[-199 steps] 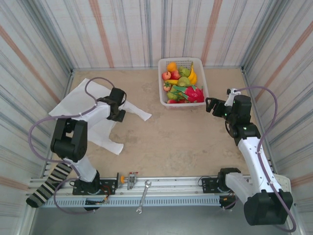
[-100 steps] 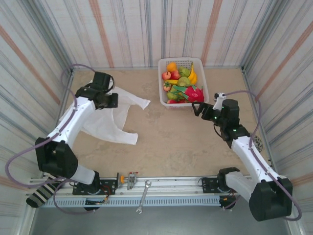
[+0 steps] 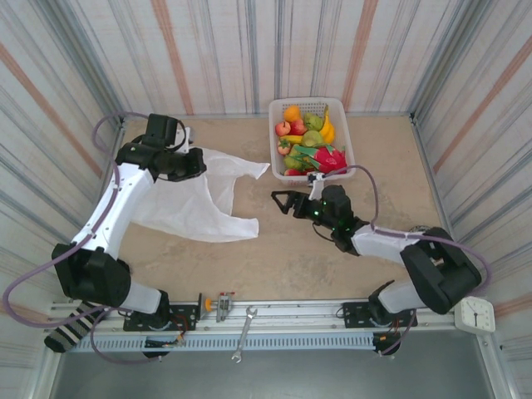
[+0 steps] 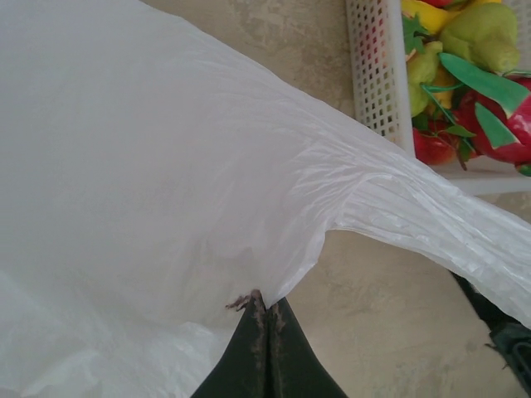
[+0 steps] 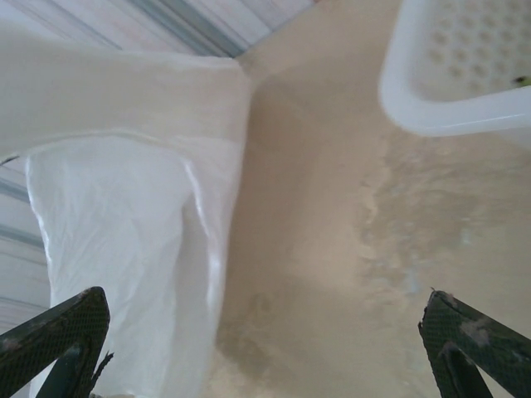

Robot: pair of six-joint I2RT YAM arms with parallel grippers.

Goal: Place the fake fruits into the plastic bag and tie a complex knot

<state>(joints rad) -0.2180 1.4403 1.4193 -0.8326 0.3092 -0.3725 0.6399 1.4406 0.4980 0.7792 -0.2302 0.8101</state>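
Note:
The white plastic bag (image 3: 187, 208) hangs from my left gripper (image 3: 196, 164), which is shut on its upper edge. Its two handles trail to the right. In the left wrist view the pinched fingertips (image 4: 267, 303) bite the bag (image 4: 166, 166) at its rim. The fake fruits lie in the white lattice basket (image 3: 347, 145): an orange (image 3: 292, 112), a banana (image 3: 327, 129), a pear (image 3: 312, 122), a pink dragon fruit (image 3: 331, 160). My right gripper (image 3: 279, 202) is open and low over the table, pointing at the bag (image 5: 124, 249), its jaws wide apart. The knot is out of view.
Corrugated walls enclose the table on three sides. A wrench (image 3: 243, 332) and a striped sock (image 3: 79, 320) lie by the near rail, and a clock (image 3: 475, 313) at the near right. The basket's corner (image 5: 448, 99) sits behind my right gripper.
My left arm has lifted the bag. My right arm has swung from beside the basket down and left to the table's middle, still open.

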